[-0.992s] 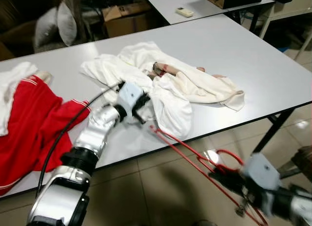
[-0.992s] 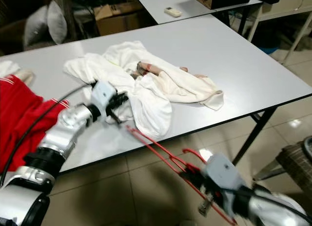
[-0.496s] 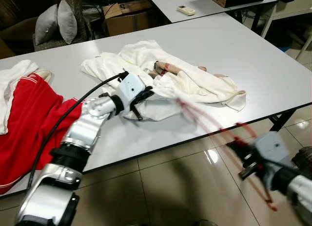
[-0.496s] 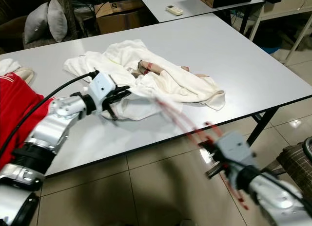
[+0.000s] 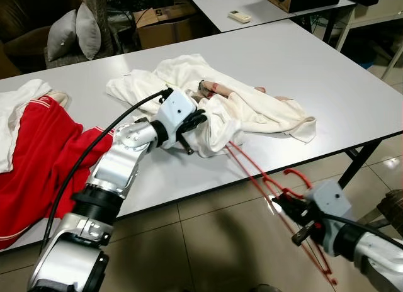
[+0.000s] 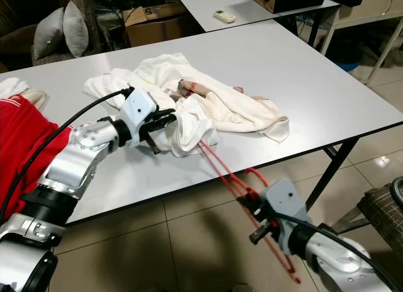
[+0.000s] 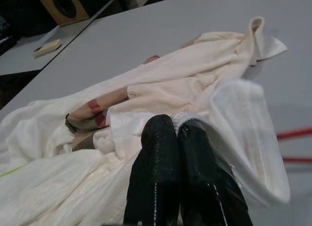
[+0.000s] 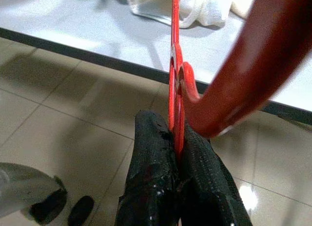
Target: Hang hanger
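A white garment (image 5: pixel 252 109) lies crumpled on the grey table (image 5: pixel 327 65). My left gripper (image 5: pixel 192 125) is shut on a fold of it near the front, holding that fold slightly raised; the black fingers (image 7: pixel 156 158) pinch the cloth in the left wrist view. A red wire hanger (image 5: pixel 252 172) slants from below the table's edge up to the garment, and its far end disappears under the raised fold. My right gripper (image 5: pixel 296 213) is shut on the hanger (image 8: pixel 174 65) near its hook, out over the tiled floor.
A red garment (image 5: pixel 38 153) with white cloth beside it covers the table's left end. A table leg (image 5: pixel 352 166) stands right of the hanger. Behind are a second table with a remote (image 5: pixel 238 16), a cardboard box (image 5: pixel 167 21) and grey cushions (image 5: pixel 69 31).
My right gripper swung the hanger up and forward, so its far end now sits under the white fold. My left gripper shifted right with the cloth bunched in it.
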